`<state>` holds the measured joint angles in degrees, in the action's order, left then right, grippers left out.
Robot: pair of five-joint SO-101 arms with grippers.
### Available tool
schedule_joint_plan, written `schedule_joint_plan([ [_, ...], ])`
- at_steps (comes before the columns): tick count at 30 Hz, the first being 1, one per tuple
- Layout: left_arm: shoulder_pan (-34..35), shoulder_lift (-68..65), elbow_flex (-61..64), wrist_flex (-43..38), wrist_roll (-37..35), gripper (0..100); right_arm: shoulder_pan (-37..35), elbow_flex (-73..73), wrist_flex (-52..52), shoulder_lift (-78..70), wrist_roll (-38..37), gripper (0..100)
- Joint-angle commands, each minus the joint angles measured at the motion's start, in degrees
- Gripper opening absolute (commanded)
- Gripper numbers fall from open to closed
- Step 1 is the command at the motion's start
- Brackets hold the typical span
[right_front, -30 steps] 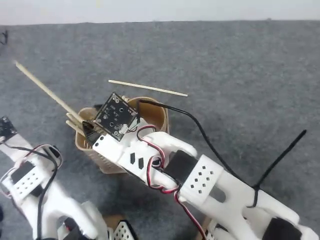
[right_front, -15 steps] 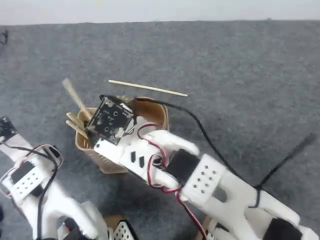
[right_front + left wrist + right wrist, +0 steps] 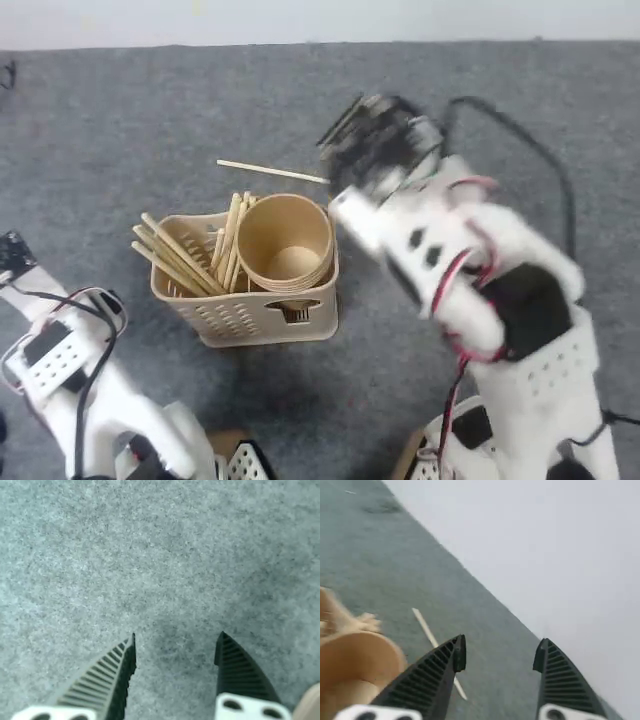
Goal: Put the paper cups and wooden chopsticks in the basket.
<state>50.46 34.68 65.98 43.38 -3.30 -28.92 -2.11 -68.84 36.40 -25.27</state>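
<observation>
The job looks nearly done. The cups (image 3: 285,245) sit nested in the basket (image 3: 240,315), with a bundle of chopsticks (image 3: 180,262) leaning in the compartment beside them. One loose chopstick (image 3: 270,171) lies on the grey mat (image 3: 500,120) just beyond the basket.

The right gripper (image 3: 502,650) hangs above the mat near that stick, jaws spread and empty. The left gripper (image 3: 177,645) is low over bare mat, also spread and holding nothing.

The next move is probably a pinch on the loose chopstick. It is thin, round and flat on the felt, so the jaws need to straddle it crosswise and close low.

The basket is beige slotted plastic, the cups are smooth brown paper, and the mat is fuzzy — likely to keep the stick from rolling.
</observation>
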Motion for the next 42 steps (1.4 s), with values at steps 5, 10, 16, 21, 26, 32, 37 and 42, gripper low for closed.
schedule_joint_plan([
  [5,-0.35,0.70,-1.19,-1.05,-0.26,25,13.49,5.45,4.18,-10.07,-12.40,22.6],
  [10,-0.35,0.62,-1.19,-1.05,-0.26,25,15.25,11.34,9.36,-17.89,-17.14,22.5],
  [16,-0.09,0.79,-0.04,-1.49,-0.09,25,20.70,20.40,22.99,-21.76,-22.07,16.3],
  [21,-0.26,0.79,1.10,-3.87,-0.09,25,21.67,32.00,39.16,-24.13,-23.91,18.0],
  [26,-0.26,0.79,1.10,-3.87,-0.09,25,18.68,38.24,52.26,-25.80,-27.08,18.0],
  [32,-0.35,0.79,1.10,-3.87,-0.09,25,18.33,38.33,57.89,-34.33,-29.01,21.7],
  [37,-0.35,0.79,1.10,-3.87,-0.09,25,19.12,37.54,63.78,-43.38,-30.24,21.9],
  [42,-0.35,0.79,1.10,-3.87,-0.09,25,18.33,34.46,59.47,-47.34,-29.98,21.9],
])
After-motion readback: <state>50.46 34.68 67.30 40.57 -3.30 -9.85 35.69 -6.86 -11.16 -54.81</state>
